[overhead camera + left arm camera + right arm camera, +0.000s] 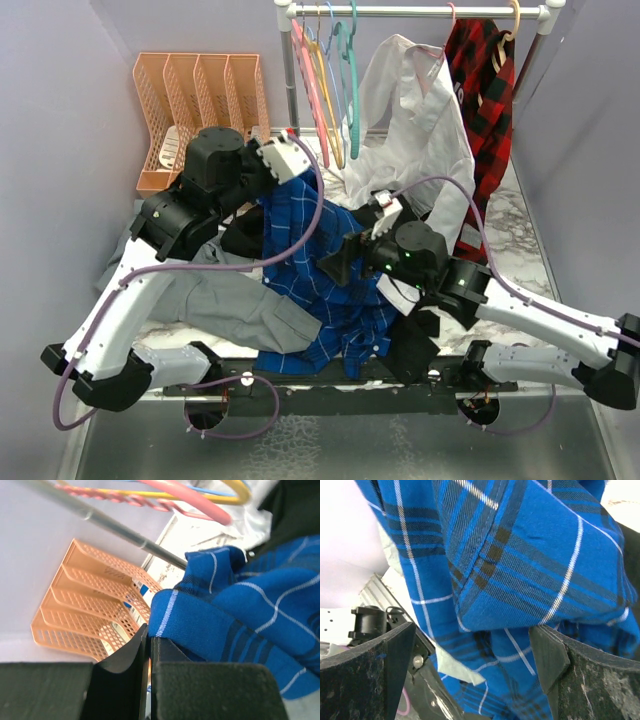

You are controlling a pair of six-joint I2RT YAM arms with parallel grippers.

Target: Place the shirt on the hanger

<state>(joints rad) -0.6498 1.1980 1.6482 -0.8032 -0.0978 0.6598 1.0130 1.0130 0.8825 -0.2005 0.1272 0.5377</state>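
The royal-blue plaid shirt [320, 290] is draped between my two arms over the table, partly lifted. My left gripper [265, 192] is shut on an upper edge of the shirt [240, 615]; in the left wrist view the jaws [148, 640] pinch the fold. My right gripper [355, 245] is open; in the right wrist view its fingers [552, 655] stand wide apart with the shirt [520, 570] hanging between them, untouched by the pads. The teal-green hanger [351, 80] hangs on the rail at the back, apart from both grippers.
Pink hangers [312, 90] and a thin blue hanger [330, 60] hang on the rail [420, 11]. A plain white shirt [420, 120] and a red-and-black plaid shirt [485, 80] hang to the right. An orange file rack [200, 100] stands back left. Grey cloth [220, 300] lies under the left arm.
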